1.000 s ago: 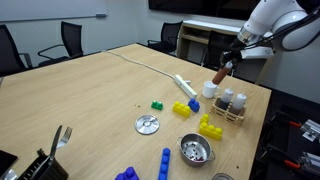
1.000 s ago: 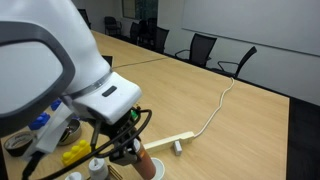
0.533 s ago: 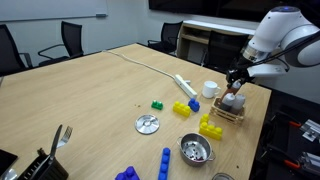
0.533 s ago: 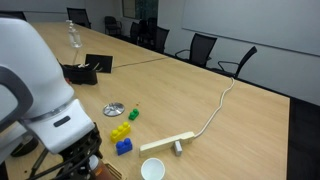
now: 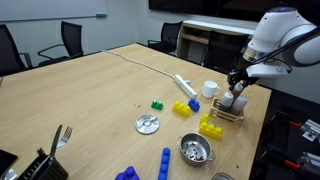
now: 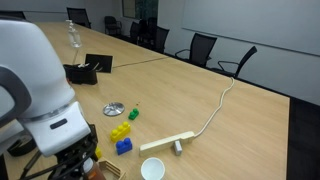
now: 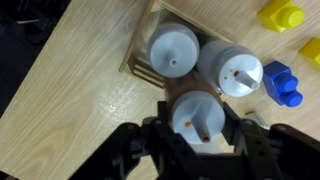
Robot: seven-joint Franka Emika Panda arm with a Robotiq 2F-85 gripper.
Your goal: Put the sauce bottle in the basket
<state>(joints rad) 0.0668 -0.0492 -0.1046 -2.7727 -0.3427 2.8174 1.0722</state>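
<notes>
In the wrist view my gripper [image 7: 197, 128] is shut on the sauce bottle [image 7: 196, 116]. I see its pale cap from above and a rim of reddish-brown body. The bottle stands at the edge of the tan wooden basket [image 7: 143, 62], next to two white shakers [image 7: 173, 50] [image 7: 232, 68] that stand in it. In an exterior view the gripper [image 5: 237, 86] is low over the basket [image 5: 229, 111] near the table's edge, and the bottle is mostly hidden by the fingers. In an exterior view the arm's body [image 6: 40, 90] hides part of the basket.
A white cup [image 5: 209, 89], a blue block [image 5: 194, 104] and yellow blocks [image 5: 210, 127] lie close to the basket. A perforated metal bowl [image 5: 196, 150] sits nearer the front. A white power strip [image 5: 184, 85] and cable cross the table. The table edge is just beyond the basket.
Over the last second the gripper came down with the sauce bottle from near the white cup to the basket. Over the last half second it has moved only slightly.
</notes>
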